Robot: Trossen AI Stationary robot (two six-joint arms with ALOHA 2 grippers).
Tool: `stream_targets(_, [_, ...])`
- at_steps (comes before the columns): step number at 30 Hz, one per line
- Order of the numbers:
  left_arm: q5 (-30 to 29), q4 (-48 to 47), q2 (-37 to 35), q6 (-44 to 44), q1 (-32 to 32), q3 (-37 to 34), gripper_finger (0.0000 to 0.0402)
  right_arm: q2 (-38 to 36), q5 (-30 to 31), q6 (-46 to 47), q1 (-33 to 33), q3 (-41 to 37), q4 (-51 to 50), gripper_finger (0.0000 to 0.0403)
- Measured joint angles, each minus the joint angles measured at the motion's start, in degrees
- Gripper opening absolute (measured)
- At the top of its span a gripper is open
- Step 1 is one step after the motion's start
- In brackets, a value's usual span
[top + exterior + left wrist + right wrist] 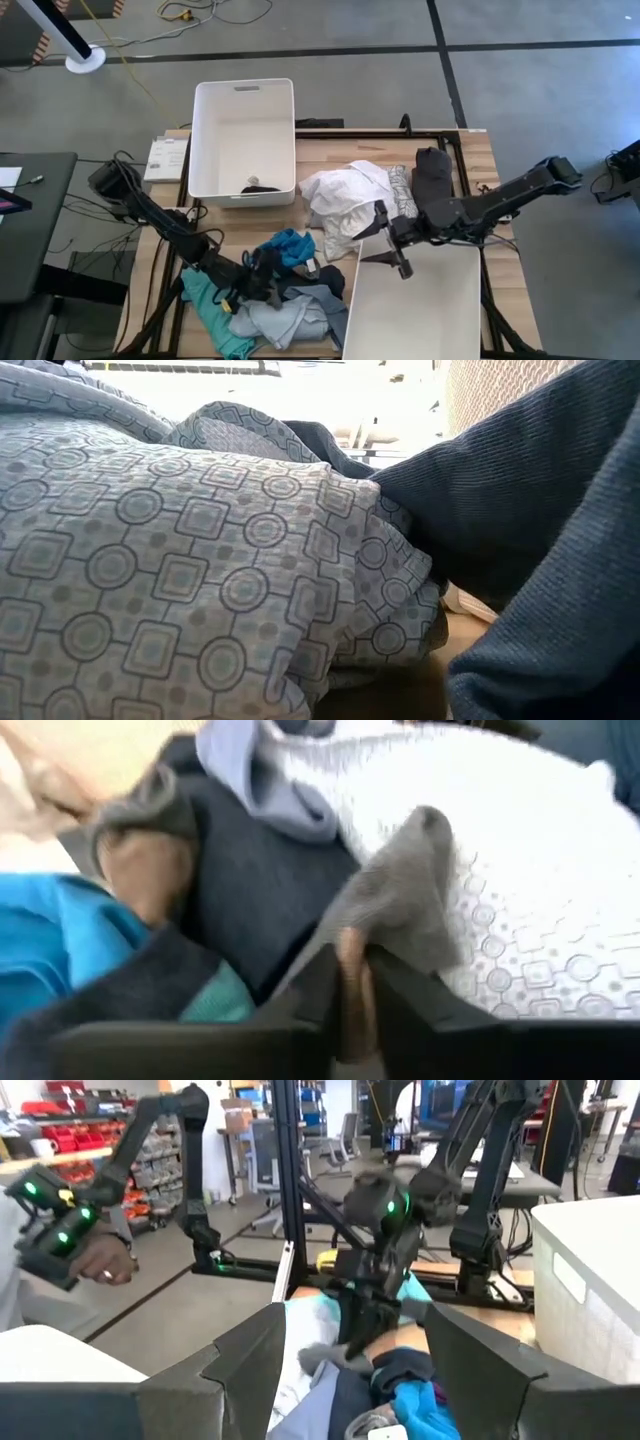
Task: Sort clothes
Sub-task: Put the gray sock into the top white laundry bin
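On table: two white bins [243, 150]; left claw [352, 982] pinching grey garment [400, 900]; right claw [392, 243] agape, empty.

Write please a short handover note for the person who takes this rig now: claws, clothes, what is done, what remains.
Left claw: shut on a grey cloth, down in the teal, blue and dark pile.
Right claw: open, empty, over the near bin's edge beside the white and patterned heap.
Done: one small dark item lies in the far bin.
Left: both piles; the near bin looks empty.
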Motion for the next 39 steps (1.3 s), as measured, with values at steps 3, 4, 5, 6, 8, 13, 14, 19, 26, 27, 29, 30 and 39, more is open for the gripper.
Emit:
stream_targets(3, [0.0,0.2,-3.1,1.2,-0.1,0.0,0.0011,2.6,0.0,0.0,0.0,1.3,-0.5,0.0260])
stream_targets(4, [-0.1,0.2,-4.2,1.8,-0.1,0.0,0.0011,3.5,0.0,0.0,0.0,1.8,-1.1,0.0260])
stream_targets(5, [-0.3,0.2,-5.3,2.3,-0.1,0.0,0.0010,4.4,0.0,0.0,0.0,2.5,-1.7,0.0260])
stream_targets(6, [-1.1,0.1,-6.4,3.0,-0.1,0.0,0.0008,5.5,0.0,0.0,0.0,3.1,-2.3,0.0260])
stream_targets(8, [-2.7,0.4,-8.6,4.4,-0.1,0.0,0.0005,7.7,0.0,-0.1,0.0,4.4,-3.2,0.0260])
stream_targets(13, [-7.5,1.1,-12.9,8.4,0.4,0.0,0.0004,12.4,-0.3,-2.0,0.0,8.3,-3.4,0.0260])
stream_targets(14, [-7.9,1.3,-13.5,9.1,0.7,0.1,0.0003,13.2,-0.8,-2.4,0.0,9.3,-3.4,0.0260])
stream_targets(19, [-10.2,2.1,-14.3,13.7,2.7,3.2,0.0003,17.7,-2.0,-4.6,0.0,15.1,-4.5,0.0260])
stream_targets(26, [-18.3,1.1,-13.0,18.3,5.1,8.3,0.0005,24.2,-2.4,-5.0,-0.4,22.7,-8.2,0.0260])
stream_targets(27, [-19.1,1.1,-13.0,18.5,5.3,8.8,0.0005,25.0,-2.4,-5.0,-0.5,23.5,-9.1,0.0260])
stream_targets(29, [-21.1,1.6,-13.0,18.6,5.8,9.4,0.0005,26.5,-1.7,-5.3,-0.8,25.0,-10.0,0.0260])
stream_targets(30, [-21.6,1.7,-13.0,18.8,6.1,9.6,0.0005,27.2,-0.4,-5.7,-1.0,25.6,-10.6,0.0260])
stream_targets(39, [-22.1,3.0,-13.0,19.8,6.7,11.0,0.0005,29.7,13.0,-8.5,-1.3,28.9,-14.0,0.0260])
